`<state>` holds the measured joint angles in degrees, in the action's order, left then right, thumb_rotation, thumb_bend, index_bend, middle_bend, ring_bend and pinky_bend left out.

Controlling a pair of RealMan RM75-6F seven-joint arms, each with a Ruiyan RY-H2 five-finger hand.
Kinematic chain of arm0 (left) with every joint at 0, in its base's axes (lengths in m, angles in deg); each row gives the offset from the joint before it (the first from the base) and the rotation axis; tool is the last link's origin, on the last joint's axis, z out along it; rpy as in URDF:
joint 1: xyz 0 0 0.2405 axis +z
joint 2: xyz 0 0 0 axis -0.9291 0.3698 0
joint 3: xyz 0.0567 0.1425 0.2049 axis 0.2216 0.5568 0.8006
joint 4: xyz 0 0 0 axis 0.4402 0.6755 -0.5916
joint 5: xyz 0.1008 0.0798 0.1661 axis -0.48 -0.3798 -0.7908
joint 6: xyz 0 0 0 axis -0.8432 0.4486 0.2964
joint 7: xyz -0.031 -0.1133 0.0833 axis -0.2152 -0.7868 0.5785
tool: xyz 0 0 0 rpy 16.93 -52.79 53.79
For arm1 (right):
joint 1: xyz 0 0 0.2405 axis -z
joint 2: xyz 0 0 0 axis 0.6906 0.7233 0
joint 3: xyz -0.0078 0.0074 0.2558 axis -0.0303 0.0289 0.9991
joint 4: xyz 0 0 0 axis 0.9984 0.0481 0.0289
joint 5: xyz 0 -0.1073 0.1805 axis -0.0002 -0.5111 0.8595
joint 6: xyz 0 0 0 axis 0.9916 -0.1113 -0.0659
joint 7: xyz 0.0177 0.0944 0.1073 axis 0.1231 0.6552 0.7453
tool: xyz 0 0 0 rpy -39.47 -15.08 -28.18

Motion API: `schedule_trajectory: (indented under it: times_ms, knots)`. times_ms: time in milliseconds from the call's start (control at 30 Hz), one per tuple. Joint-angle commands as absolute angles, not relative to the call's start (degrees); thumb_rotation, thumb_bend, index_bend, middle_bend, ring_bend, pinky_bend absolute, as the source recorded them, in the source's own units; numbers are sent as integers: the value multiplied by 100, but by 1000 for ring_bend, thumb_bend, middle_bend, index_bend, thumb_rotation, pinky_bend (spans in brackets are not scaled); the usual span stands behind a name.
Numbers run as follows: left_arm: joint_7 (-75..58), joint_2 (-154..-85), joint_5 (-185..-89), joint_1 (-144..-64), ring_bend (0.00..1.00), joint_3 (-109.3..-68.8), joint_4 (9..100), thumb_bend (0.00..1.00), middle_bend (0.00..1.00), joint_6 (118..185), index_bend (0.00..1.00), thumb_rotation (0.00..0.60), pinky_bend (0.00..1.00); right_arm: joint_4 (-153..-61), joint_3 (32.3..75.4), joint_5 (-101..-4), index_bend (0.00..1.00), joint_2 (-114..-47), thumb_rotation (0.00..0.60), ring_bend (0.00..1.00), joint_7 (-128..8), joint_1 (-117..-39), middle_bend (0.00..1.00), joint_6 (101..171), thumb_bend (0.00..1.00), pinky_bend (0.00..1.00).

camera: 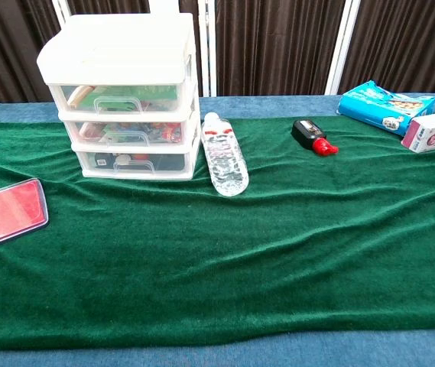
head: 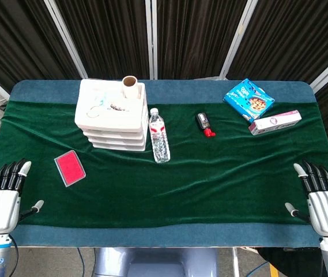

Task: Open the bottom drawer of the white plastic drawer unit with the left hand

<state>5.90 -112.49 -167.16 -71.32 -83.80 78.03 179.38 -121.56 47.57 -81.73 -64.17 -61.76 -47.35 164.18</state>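
On green cloth (head: 210,173), closed bottom drawer (camera: 137,162), dark curtains (head: 198,34), both hands' fingers extended, empty.

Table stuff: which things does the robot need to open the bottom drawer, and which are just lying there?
Needed: drawer unit, bottom drawer, left hand.

Lying about: water bottle, red case, cookie pack, pink box, black-and-red gadget, cardboard roll.
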Motion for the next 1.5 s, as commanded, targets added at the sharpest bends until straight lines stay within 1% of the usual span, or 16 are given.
schedule_trajectory:
  times_ms: [33, 600, 667, 700, 733, 767, 833, 900, 933, 967, 1000, 1033, 1200, 1267, 1367, 1500]
  knots:
    - [590, -11248, -16712, -7131, 0, -8381, 7801, 111, 0, 17937, 0, 600, 0, -12156, 4758, -8165, 15, -6415, 600, 0, -6176, -4733, 0, 16414, 35, 0]
    - [486, -11297, -16628, -7222, 0, -8414, 7776, 118, 0, 17768, 0, 600, 0, -12158, 4773, -8112, 15, -6434, 600, 0, -6199, -4770, 0, 16328, 34, 0]
    - [362, -11330, -16585, -7255, 0, -8438, 7791, 126, 0, 17715, 0, 600, 41, -12160, 4770, -8103, 15, -6429, 600, 0, -6182, -4769, 0, 16320, 34, 0]
    - [297, -11343, -16552, -7277, 19, -8459, 7809, 135, 7, 17681, 0, 600, 98, -12163, 4768, -8098, 15, -6425, 600, 0, -6170, -4766, 0, 16319, 35, 0]
    - [244, -11357, -16532, -7302, 65, -8481, 7819, 148, 46, 17653, 0, 600, 157, -12168, 4766, -8097, 15, -6421, 600, 0, -6162, -4764, 0, 16319, 35, 0]
    - [174, -11363, -16510, -7342, 176, -8491, 7848, 177, 160, 17583, 0, 600, 254, -12160, 4762, -8095, 15, -6415, 600, 0, -6148, -4761, 0, 16316, 35, 0]
    - [6, -11313, -16447, -7449, 438, -8478, 7971, 277, 465, 17338, 0, 600, 429, -12172, 4763, -8097, 15, -6400, 600, 0, -6122, -4760, 0, 16321, 35, 0]
    - [-99, -11226, -16367, -7555, 555, -8455, 8142, 387, 611, 17072, 0, 600, 511, -12183, 4759, -8120, 15, -6393, 600, 0, -6100, -4754, 0, 16345, 35, 0]
    - [-170, -11162, -16311, -7635, 584, -8444, 8268, 441, 647, 16885, 0, 600, 535, -12190, 4759, -8133, 15, -6389, 600, 0, -6088, -4751, 0, 16361, 35, 0]
    - [-197, -11107, -16253, -7695, 616, -8437, 8369, 523, 684, 16737, 0, 600, 560, -12197, 4756, -8140, 15, -6384, 600, 0, -6081, -4747, 0, 16369, 35, 0]
    - [-219, -11051, -16197, -7758, 636, -8432, 8475, 591, 708, 16589, 0, 600, 578, -12204, 4755, -8143, 15, -6380, 600, 0, -6076, -4745, 0, 16373, 35, 0]
    - [-256, -11002, -16139, -7822, 647, -8433, 8577, 630, 721, 16446, 0, 600, 588, -12209, 4755, -8139, 15, -6376, 600, 0, -6070, -4746, 0, 16368, 35, 0]
    - [-783, -10777, -15701, -8218, 670, -8456, 9090, 731, 741, 15538, 0, 600, 609, -12243, 4744, -8123, 15, -6339, 600, 0, -6011, -4745, 0, 16338, 35, 0]
    - [-1195, -10639, -15457, -8419, 672, -8472, 9276, 756, 743, 15045, 0, 600, 618, -12255, 4745, -8128, 15, -6320, 600, 0, -5985, -4744, 0, 16342, 34, 0]
    - [-1503, -10603, -15163, -8666, 672, -8568, 9310, 776, 745, 14594, 0, 600, 625, -12270, 4746, -8125, 15, -6296, 600, 0, -5928, -4742, 0, 16343, 34, 0]
    - [-1594, -10758, -14899, -8842, 672, -8696, 9219, 788, 745, 14420, 0, 600, 625, -12274, 4750, -8108, 15, -6269, 600, 0, -5855, -4742, 0, 16333, 34, 0]
